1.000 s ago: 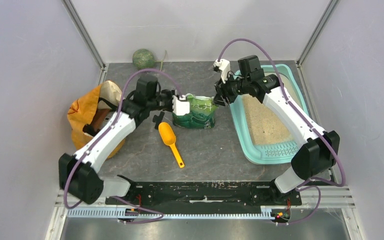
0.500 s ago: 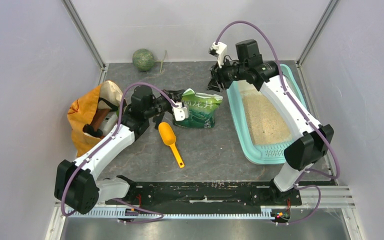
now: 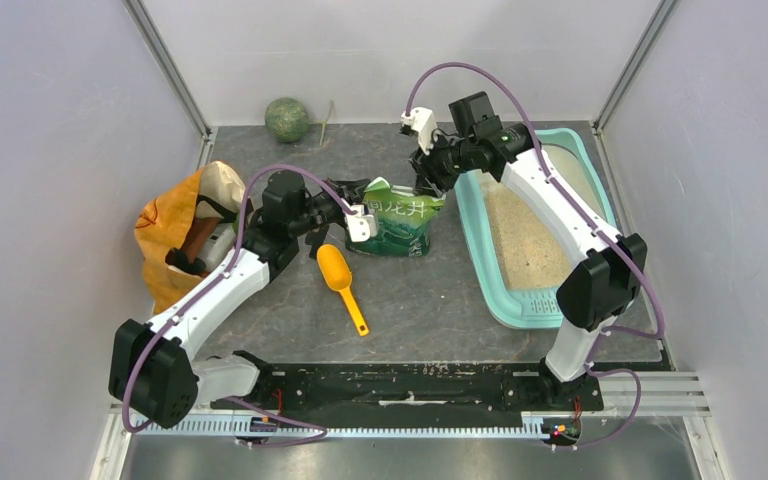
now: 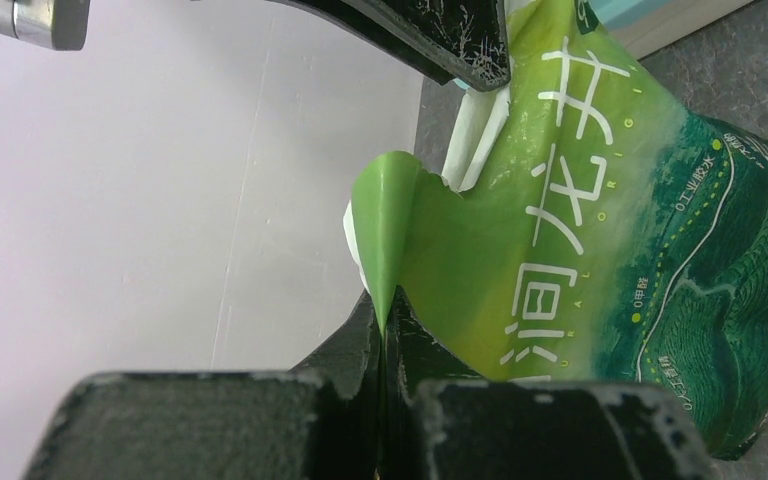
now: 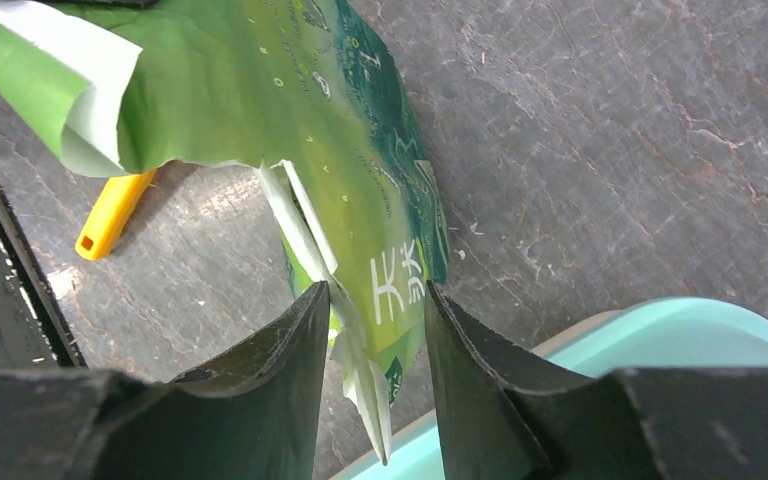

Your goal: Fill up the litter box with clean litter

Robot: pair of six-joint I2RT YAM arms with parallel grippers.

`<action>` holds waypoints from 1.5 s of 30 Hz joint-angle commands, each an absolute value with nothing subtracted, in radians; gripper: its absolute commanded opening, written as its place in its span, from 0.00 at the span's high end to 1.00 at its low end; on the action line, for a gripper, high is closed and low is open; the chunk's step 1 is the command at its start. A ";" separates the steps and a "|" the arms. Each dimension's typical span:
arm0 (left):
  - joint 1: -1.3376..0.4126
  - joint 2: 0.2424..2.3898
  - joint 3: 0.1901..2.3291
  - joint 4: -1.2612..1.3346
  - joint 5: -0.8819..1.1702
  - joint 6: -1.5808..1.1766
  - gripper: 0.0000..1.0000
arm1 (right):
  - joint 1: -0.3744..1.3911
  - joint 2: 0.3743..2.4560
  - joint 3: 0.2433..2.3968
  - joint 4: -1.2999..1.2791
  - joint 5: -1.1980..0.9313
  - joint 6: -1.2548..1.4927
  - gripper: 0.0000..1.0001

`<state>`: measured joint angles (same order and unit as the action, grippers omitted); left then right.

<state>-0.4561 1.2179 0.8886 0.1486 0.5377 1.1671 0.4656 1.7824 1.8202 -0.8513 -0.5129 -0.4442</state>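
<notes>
**Top view:** the left gripper [image 3: 348, 214] pinches one corner of the green printed pouch [image 3: 400, 228]. The pouch lies beside the light-teal rectangular plastic litter box [image 3: 482, 262], which is partly floored with pale beige sandy litter [image 3: 525, 240]. The right gripper [image 3: 428, 186] brackets the opposite corner. An orange plastic scoop [image 3: 338, 272] lies just in front; an orange sack [image 3: 165, 240] and a green ball [image 3: 287, 118] sit clear.

**Left wrist:** fingers [image 4: 210, 420] pressed together on the torn flap.

**Right wrist:** jaws parted around the corner, not visibly clamped.

An uneven lift could tear the flap or spill granules short of the raised rim.
</notes>
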 commanded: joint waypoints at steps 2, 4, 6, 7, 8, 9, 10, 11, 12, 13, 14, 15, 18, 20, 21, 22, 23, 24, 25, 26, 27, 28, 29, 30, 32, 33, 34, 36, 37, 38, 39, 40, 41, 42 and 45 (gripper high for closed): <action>-0.454 1.198 0.913 0.260 0.584 1.150 0.98 | 0.477 1.801 1.862 -0.829 -0.427 -0.474 0.53; -0.454 1.199 0.914 0.257 0.587 1.152 0.98 | 0.479 1.807 1.868 -0.826 -0.419 -0.465 0.53; -0.454 1.197 0.914 0.255 0.590 1.153 0.98 | 0.480 1.810 1.872 -0.825 -0.416 -0.460 0.53; -0.454 1.197 0.914 0.255 0.592 1.154 0.98 | 0.480 1.810 1.873 -0.821 -0.419 -0.452 0.53; -0.454 1.196 0.914 0.253 0.594 1.157 0.98 | 0.480 1.810 1.874 -0.819 -0.424 -0.451 0.53; -0.454 1.196 0.913 0.253 0.595 1.158 0.98 | 0.480 1.810 1.877 -0.818 -0.432 -0.448 0.53; -0.454 1.195 0.914 0.252 0.595 1.158 0.98 | 0.480 1.810 1.880 -0.818 -0.437 -0.448 0.53; -0.455 1.195 0.914 0.251 0.597 1.160 0.98 | 0.480 1.811 1.884 -0.816 -0.438 -0.445 0.53; -0.455 1.196 0.913 0.252 0.598 1.162 0.98 | 0.479 1.813 1.887 -0.816 -0.439 -0.442 0.53; -0.454 1.197 0.913 0.252 0.599 1.162 0.98 | 0.480 1.815 1.892 -0.815 -0.443 -0.442 0.53; -0.454 1.197 0.913 0.250 0.600 1.162 0.98 | 0.479 1.816 1.896 -0.812 -0.445 -0.440 0.53; -0.454 1.197 0.913 0.249 0.601 1.163 0.98 | 0.480 1.819 1.900 -0.811 -0.449 -0.438 0.53; -0.454 1.198 0.915 0.249 0.602 1.164 0.98 | 0.480 1.828 1.910 -0.813 -0.447 -0.432 0.53; -0.454 1.197 0.915 0.250 0.601 1.164 0.98 | 0.480 1.834 1.908 -0.812 -0.434 -0.435 0.53; -0.454 1.194 0.916 0.250 0.602 1.164 0.98 | 0.480 1.837 1.911 -0.811 -0.427 -0.434 0.53; -0.454 1.194 0.916 0.247 0.602 1.165 0.98 | 0.479 1.841 1.913 -0.811 -0.422 -0.435 0.53; -0.454 1.194 0.916 0.247 0.603 1.165 0.98 | 0.481 1.841 1.913 -0.811 -0.417 -0.437 0.53; -0.454 1.192 0.914 0.247 0.603 1.165 0.98 | 0.480 1.845 1.912 -0.810 -0.410 -0.439 0.53; -0.454 1.192 0.914 0.246 0.604 1.167 0.98 | 0.480 1.847 1.911 -0.807 -0.395 -0.440 0.53; -0.453 1.190 0.914 0.247 0.604 1.166 0.98 | 0.481 1.849 1.911 -0.805 -0.379 -0.440 0.53; -0.453 1.189 0.914 0.246 0.604 1.166 0.98 | 0.481 1.854 1.911 -0.806 -0.364 -0.449 0.53; -0.453 1.190 0.914 0.245 0.604 1.167 0.98 | 0.483 1.857 1.910 -0.810 -0.342 -0.462 0.53; -0.453 1.190 0.915 0.245 0.604 1.167 0.98 | 0.487 1.859 1.910 -0.815 -0.325 -0.471 0.52; -0.453 1.190 0.916 0.244 0.601 1.168 0.98 | 0.489 1.860 1.910 -0.824 -0.310 -0.484 0.51; -0.454 1.189 0.916 0.242 0.600 1.171 0.98 | 0.496 1.861 1.916 -0.859 -0.298 -0.495 0.47; -0.454 1.190 0.914 0.238 0.598 1.176 0.98 | 0.501 1.862 1.927 -0.891 -0.298 -0.492 0.45; -0.454 1.190 0.913 0.234 0.597 1.182 0.98 | 0.507 1.867 1.943 -0.923 -0.304 -0.480 0.42; -0.455 1.187 0.911 0.229 0.597 1.187 0.98 | 0.524 1.875 1.959 -0.976 -0.323 -0.435 0.39; -0.456 1.189 0.912 0.225 0.597 1.186 0.98 | 0.532 1.879 1.962 -0.989 -0.326 -0.412 0.39; -0.456 1.191 0.914 0.220 0.598 1.182 0.98 | 0.539 1.887 1.963 -0.995 -0.331 -0.381 0.39; -0.457 1.193 0.915 0.216 0.601 1.172 0.98 | 0.546 1.896 1.968 -0.999 -0.334 -0.347 0.39; -0.457 1.192 0.917 0.214 0.607 1.159 0.98 | 0.549 1.909 1.977 -1.004 -0.336 -0.319 0.40; -0.457 1.194 0.921 0.201 0.619 1.147 0.98 | 0.550 1.921 1.988 -1.004 -0.337 -0.285 0.41; -0.457 1.194 0.928 0.178 0.635 1.139 0.98 | 0.548 1.938 2.002 -1.006 -0.332 -0.255 0.42; -0.458 1.197 0.947 0.112 0.677 1.111 0.98 | 0.549 1.979 2.035 -1.013 -0.329 -0.203 0.45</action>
<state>-0.4557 1.2171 0.8894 0.1307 0.5858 1.1641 0.5426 1.9270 1.9724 -0.9741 -0.3344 -0.3248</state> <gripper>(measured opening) 0.034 0.571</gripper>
